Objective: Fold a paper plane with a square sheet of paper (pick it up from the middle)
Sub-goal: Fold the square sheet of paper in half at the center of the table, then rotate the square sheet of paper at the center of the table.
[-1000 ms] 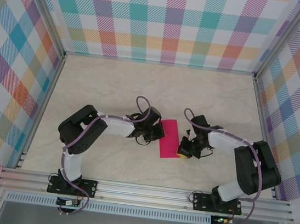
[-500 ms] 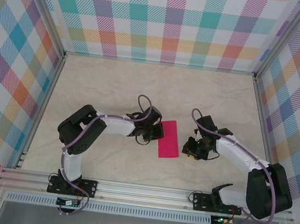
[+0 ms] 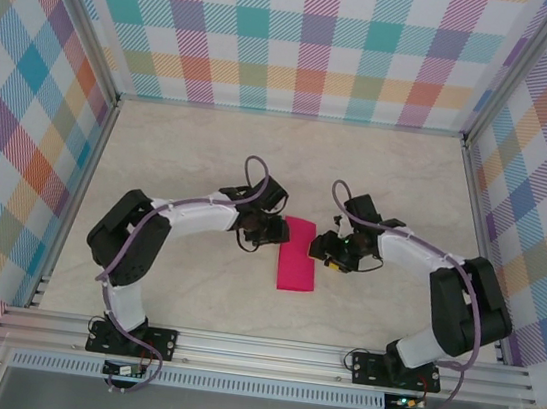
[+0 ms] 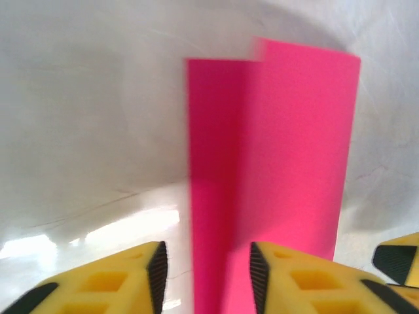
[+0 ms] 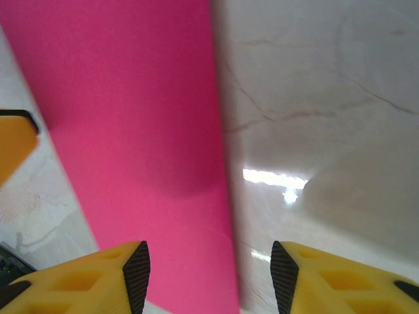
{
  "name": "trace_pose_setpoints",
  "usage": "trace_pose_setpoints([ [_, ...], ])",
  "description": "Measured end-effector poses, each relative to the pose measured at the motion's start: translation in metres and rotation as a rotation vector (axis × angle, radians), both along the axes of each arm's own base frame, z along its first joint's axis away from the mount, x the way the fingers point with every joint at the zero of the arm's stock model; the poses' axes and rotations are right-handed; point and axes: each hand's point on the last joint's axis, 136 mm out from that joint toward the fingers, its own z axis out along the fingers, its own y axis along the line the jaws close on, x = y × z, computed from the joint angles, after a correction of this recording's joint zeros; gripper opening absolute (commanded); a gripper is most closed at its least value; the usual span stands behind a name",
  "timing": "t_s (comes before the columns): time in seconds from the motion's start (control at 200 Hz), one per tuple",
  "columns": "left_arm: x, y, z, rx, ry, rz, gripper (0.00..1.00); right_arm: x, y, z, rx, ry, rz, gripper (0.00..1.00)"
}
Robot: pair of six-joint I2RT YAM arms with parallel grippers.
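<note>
Both sets of jaws now apart

The pink paper (image 4: 288,150) runs past both wrist views' lower edges.

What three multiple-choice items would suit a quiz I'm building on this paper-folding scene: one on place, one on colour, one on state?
1. Where is the sheet of paper?
A) flat on the table, between the left pincer and the right pincer
B) lifted in the left pincer
C) draped over the right arm
2. Its colour?
A) green
B) magenta-pink
C) white
3. Its state?
A) unfolded square
B) folded into a narrow rectangle
C) crumpled ball

Key: 1 A, the top view shows it lying between both arms' tips; 2 B, the pink is plain in each view; 3 B, the left wrist view shows one layer overlapping another.
</note>
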Motion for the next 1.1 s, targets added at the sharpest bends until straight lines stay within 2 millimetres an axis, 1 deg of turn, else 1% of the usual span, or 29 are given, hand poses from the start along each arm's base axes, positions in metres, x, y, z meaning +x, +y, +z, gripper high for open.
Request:
trace_pose_setpoints([
  [0.095,0.003,0.025,0.013,0.008,-0.020,0.053,0.49,0.000,0.008,-0.004,0.006,0.005,0.028,0.38],
  [0.135,0.003,0.036,0.019,0.011,-0.030,0.077,0.50,-0.001,0.011,-0.006,0.008,0.010,0.036,0.37],
  [0.23,0.002,0.054,0.029,0.013,-0.047,0.118,0.51,-0.004,0.018,-0.006,0.010,0.009,0.055,0.37],
  [0.335,-0.005,0.067,0.030,0.022,-0.044,0.143,0.52,-0.007,0.027,-0.006,0.018,0.004,0.069,0.35],
  [0.535,-0.019,0.085,0.019,0.051,-0.010,0.172,0.53,-0.018,0.049,-0.025,0.002,0.055,0.106,0.32],
  [0.74,-0.028,0.094,0.023,0.048,-0.024,0.196,0.54,-0.019,0.075,-0.025,0.028,0.021,0.116,0.32],
  [0.84,-0.032,0.097,0.021,0.050,-0.022,0.203,0.54,-0.019,0.086,-0.025,0.035,0.012,0.109,0.31],
  [0.95,-0.035,0.099,0.018,0.055,-0.013,0.207,0.54,-0.015,0.102,-0.025,0.032,-0.001,0.101,0.31],
  [1.1,-0.039,0.103,0.016,0.049,-0.007,0.223,0.54,-0.001,0.132,-0.025,0.032,-0.024,0.069,0.29],
])
